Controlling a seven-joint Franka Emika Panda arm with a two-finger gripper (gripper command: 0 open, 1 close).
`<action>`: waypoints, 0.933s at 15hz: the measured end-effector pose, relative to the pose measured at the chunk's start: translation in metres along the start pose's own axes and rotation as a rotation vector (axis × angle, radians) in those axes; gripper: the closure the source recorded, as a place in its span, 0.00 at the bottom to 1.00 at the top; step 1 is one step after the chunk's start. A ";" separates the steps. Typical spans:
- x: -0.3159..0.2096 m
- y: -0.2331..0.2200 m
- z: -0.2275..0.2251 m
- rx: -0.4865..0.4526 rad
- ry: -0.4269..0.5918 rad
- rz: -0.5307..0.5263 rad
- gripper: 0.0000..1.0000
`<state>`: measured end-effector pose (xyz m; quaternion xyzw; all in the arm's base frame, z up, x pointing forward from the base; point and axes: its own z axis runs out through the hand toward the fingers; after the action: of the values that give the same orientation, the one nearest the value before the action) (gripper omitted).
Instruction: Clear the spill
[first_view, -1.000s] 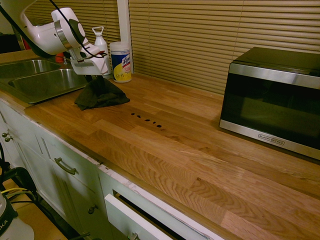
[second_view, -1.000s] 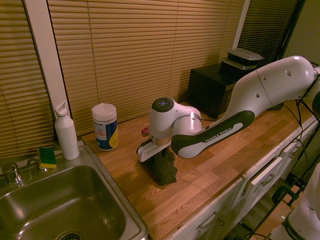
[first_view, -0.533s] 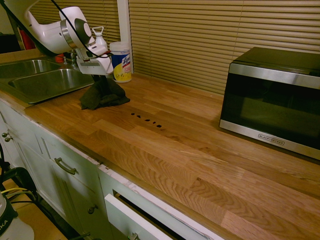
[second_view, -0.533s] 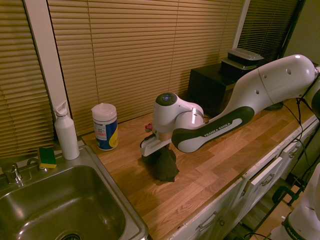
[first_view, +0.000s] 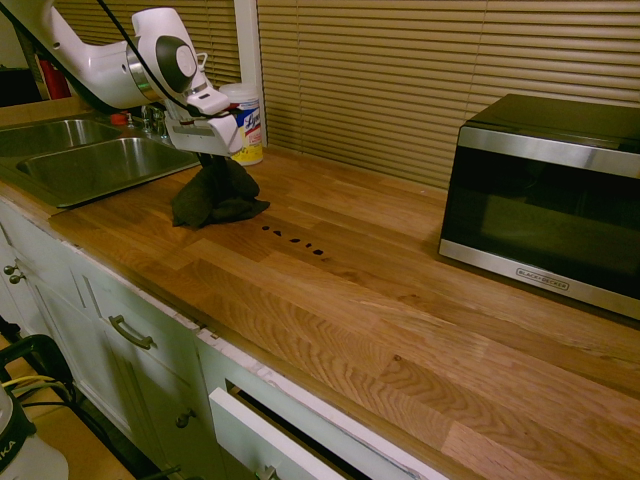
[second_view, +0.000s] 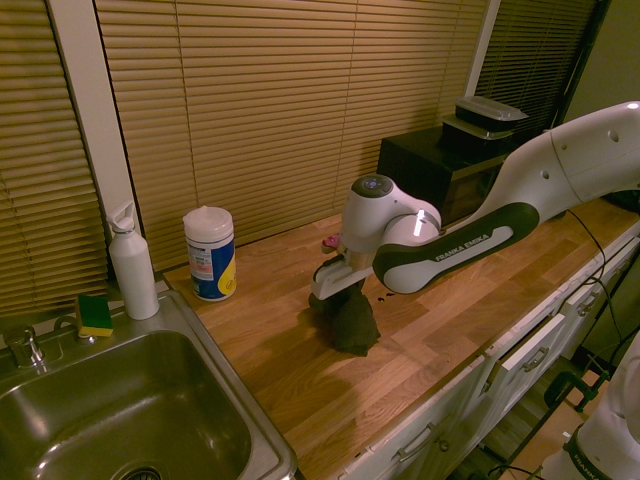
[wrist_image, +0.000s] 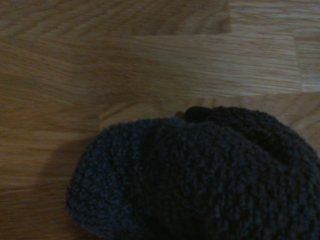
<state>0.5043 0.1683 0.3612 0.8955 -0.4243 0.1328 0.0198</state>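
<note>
The spill (first_view: 292, 240) is a short row of tiny dark blots on the light wood counter (first_view: 400, 300). Just to its left, a dark grey-black cloth (first_view: 215, 197) hangs bunched from my gripper (first_view: 213, 157), its lower folds resting on the wood. The gripper is shut on the cloth's top. In the second exterior view the gripper (second_view: 343, 292) holds the cloth (second_view: 352, 320) over the counter, and a dark speck of the spill (second_view: 384, 297) shows beside it. The wrist view is filled by the fuzzy cloth (wrist_image: 200, 180) on wood, with a small dark blot (wrist_image: 194, 113) at its edge.
A steel sink (first_view: 90, 165) lies left of the cloth. A wipes canister (second_view: 210, 253), a white bottle (second_view: 133, 262) and a sponge (second_view: 95, 313) stand by the blinds. A black microwave (first_view: 545, 195) sits at the counter's right end.
The arm has slid the cloth along the counter away from the sink toward the row of blots. The gripper has tightened on the cloth, which is now bunched up taller.
</note>
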 end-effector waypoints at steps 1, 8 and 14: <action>0.006 0.009 -0.001 -0.003 0.002 0.009 1.00; 0.052 0.051 0.011 0.005 -0.001 0.080 1.00; 0.099 0.094 0.019 -0.016 0.008 0.149 1.00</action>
<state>0.4963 0.0305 0.3612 0.8606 -0.4909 0.1342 0.0187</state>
